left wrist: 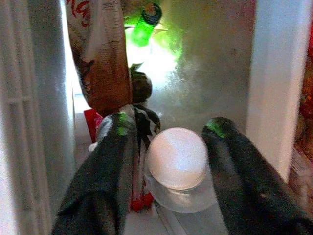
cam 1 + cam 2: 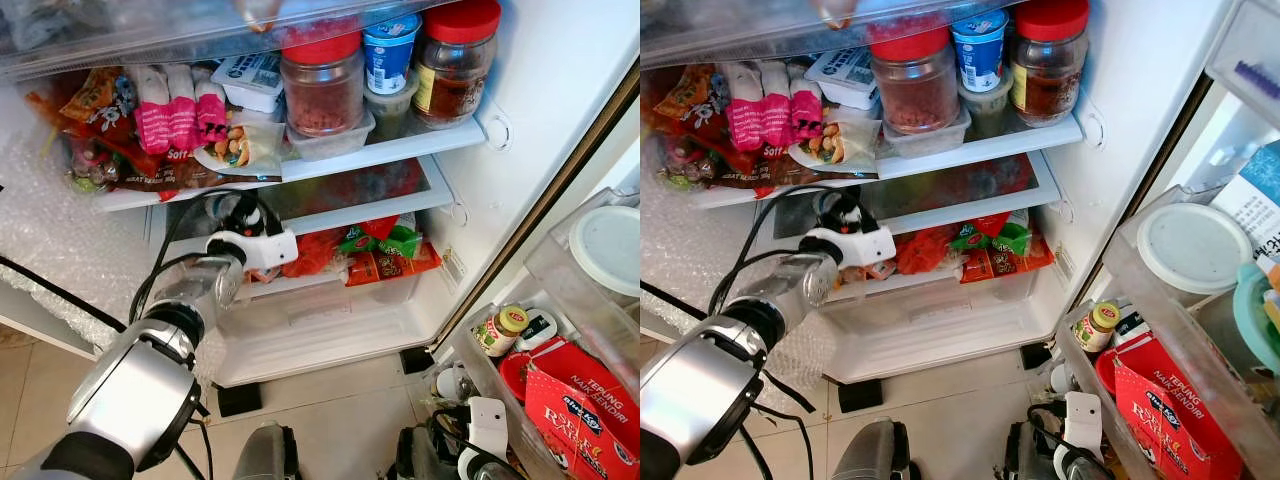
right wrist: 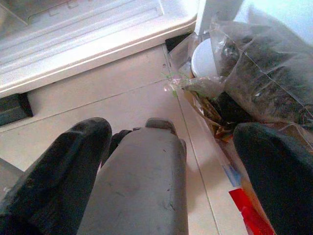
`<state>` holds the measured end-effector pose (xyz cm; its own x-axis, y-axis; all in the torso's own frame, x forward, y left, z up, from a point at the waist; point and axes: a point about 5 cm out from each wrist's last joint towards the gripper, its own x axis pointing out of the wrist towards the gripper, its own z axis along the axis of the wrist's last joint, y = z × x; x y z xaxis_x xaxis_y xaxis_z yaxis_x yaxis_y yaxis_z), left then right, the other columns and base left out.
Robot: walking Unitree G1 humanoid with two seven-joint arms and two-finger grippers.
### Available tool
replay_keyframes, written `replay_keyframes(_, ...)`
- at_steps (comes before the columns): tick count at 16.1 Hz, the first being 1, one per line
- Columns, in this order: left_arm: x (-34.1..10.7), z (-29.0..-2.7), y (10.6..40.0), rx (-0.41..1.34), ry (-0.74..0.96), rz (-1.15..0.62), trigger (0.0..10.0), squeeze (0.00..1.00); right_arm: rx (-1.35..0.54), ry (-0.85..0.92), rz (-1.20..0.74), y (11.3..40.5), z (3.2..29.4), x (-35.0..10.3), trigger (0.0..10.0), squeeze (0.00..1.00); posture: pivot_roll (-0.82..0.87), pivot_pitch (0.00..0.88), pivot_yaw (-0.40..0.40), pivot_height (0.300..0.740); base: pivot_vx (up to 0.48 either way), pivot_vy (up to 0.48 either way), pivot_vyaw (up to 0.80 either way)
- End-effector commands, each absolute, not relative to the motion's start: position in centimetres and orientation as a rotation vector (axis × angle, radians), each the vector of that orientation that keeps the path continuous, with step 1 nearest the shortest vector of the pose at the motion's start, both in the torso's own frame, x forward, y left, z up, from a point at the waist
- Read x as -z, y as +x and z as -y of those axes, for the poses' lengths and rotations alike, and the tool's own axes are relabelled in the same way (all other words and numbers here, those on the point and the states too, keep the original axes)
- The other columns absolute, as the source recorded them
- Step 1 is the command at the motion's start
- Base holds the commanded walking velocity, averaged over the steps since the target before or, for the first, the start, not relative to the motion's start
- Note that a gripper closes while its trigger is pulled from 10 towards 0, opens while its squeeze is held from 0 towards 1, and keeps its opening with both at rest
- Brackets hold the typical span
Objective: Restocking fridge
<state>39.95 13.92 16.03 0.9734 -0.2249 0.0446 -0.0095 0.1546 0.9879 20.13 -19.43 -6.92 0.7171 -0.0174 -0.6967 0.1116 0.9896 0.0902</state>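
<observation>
Pale floor tiles [image 2: 340, 420] lie before the open fridge [image 2: 540, 90]. Left gripper [image 1: 171, 147] reaches onto the lower shelf [image 2: 330, 215], fingers spread around a white-capped bottle [image 1: 177, 159]. Right gripper [image 3: 176, 161] hangs low, fingers apart, holding nothing.

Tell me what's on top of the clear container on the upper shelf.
A red-lidded jar sits on the clear container; the container's contents are hidden beneath it.

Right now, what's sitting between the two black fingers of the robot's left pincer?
A small bottle with a round white cap sits between the left pincer's fingers, seen in the left wrist view.
</observation>
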Motion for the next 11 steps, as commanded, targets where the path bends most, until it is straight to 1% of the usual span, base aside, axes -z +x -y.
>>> replay_keyframes(1, -16.0, -15.1, 40.0, 0.124, 1.395, 0.162, 10.0, 1.00, 0.103, 0.177, -1.007, 14.0, 18.9, 10.0, 10.0, 0.00, -0.08, 0.264, 0.074, 0.645, 0.000, 0.000, 0.00)
replay_keyframes(7, -15.8, -14.6, 39.8, 0.150, 1.309, 0.169, 10.0, 1.00, 0.101, 0.177, -1.002, 14.4, 18.9, 9.9, 10.0, 0.00, -0.07, 0.252, 0.073, 0.645, 0.000, 0.000, 0.00)
replay_keyframes(8, -15.6, -14.6, 39.7, 0.166, 1.279, 0.155, 10.0, 1.00, 0.099, 0.176, -1.002, 14.5, 18.8, 9.9, 10.0, 0.00, -0.07, 0.250, 0.073, 0.645, 0.000, 0.000, 0.00)
replay_keyframes(9, -15.3, -14.6, 39.6, 0.187, 1.190, 0.122, 10.0, 1.00, 0.095, 0.174, -1.003, 14.5, 18.8, 9.9, 10.0, 0.00, -0.07, 0.250, 0.073, 0.645, 0.000, 0.000, 0.00)
replay_keyframes(10, -15.3, -14.6, 39.6, 0.187, 1.190, 0.122, 10.0, 1.00, 0.095, 0.174, -1.003, 14.5, 18.8, 9.9, 10.0, 0.00, -0.07, 0.250, 0.073, 0.645, 0.000, 0.000, 0.00)
replay_keyframes(11, -15.2, -14.5, 39.6, 0.200, 1.137, 0.109, 10.0, 1.00, 0.094, 0.173, -1.003, 14.6, 18.8, 9.9, 10.0, 0.00, -0.07, 0.247, 0.076, 0.645, 0.000, 0.000, 0.00)
